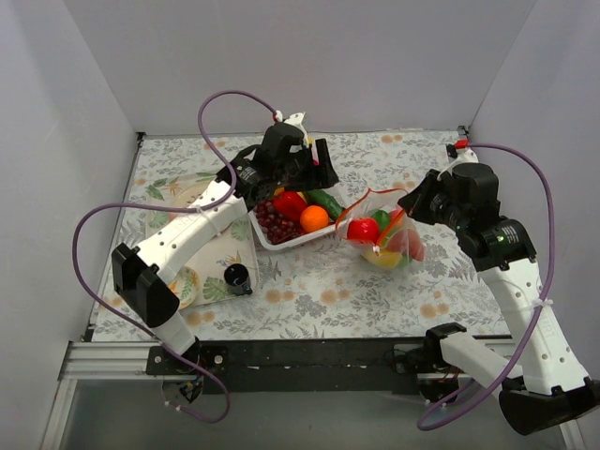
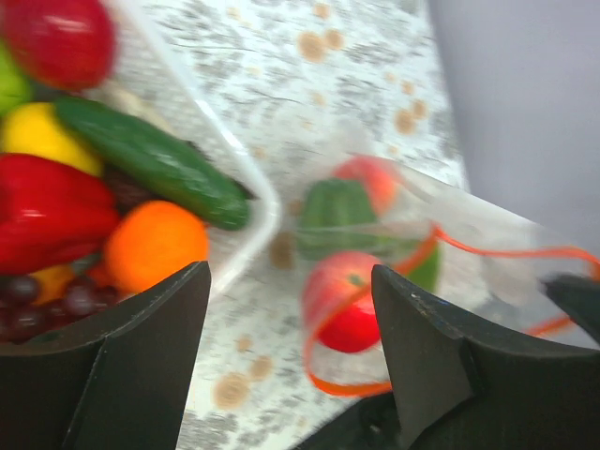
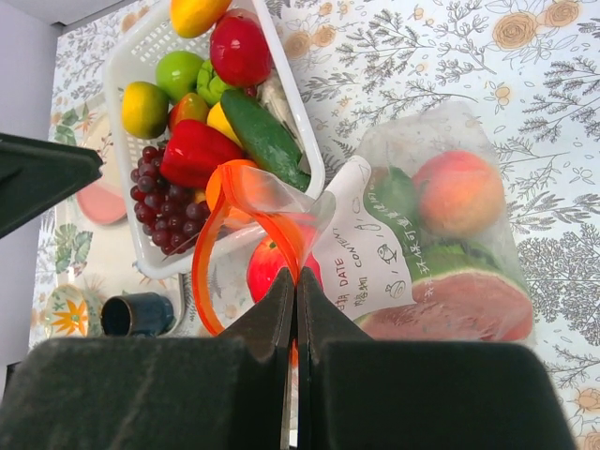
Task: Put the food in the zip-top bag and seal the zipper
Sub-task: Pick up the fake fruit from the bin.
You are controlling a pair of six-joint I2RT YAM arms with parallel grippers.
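- Step in hand, as judged: food is being loaded into the zip-top bag [image 3: 356,234]; sealing is not yet begun.
- The right gripper [image 3: 296,281] is clamped together on the zipper [image 3: 200,258]. The orange-red strip is pinched at the bag's mouth, and the mouth is held up and open toward the tray [image 3: 122,66].
- The left gripper [image 2: 291,281] is seen with its jaws apart and nothing between them, held above the tray.
- The bag is laid on the floral table [image 1: 309,291], just right of the tray.
- Inside the bag a peach [image 3: 459,192], a watermelon slice [image 3: 450,300], a red apple [image 3: 267,267] and a green piece are seen.
- In the tray a cucumber [image 3: 262,136], a red pepper [image 3: 192,150], grapes [image 3: 164,211], an orange [image 2: 155,244] and more are left unbagged.
- Next move, as judged:
  - The left jaws are to be lowered onto one tray piece; the cucumber or the orange lies nearest the bag.
  - The piece is to be gripped, carried over the rim and dropped through the held mouth.
- Care is called for: glossy pieces may slip, and a floppy mouth pinched at only one spot may fold.
- The zipper is to be pressed shut only once the tray is emptied.
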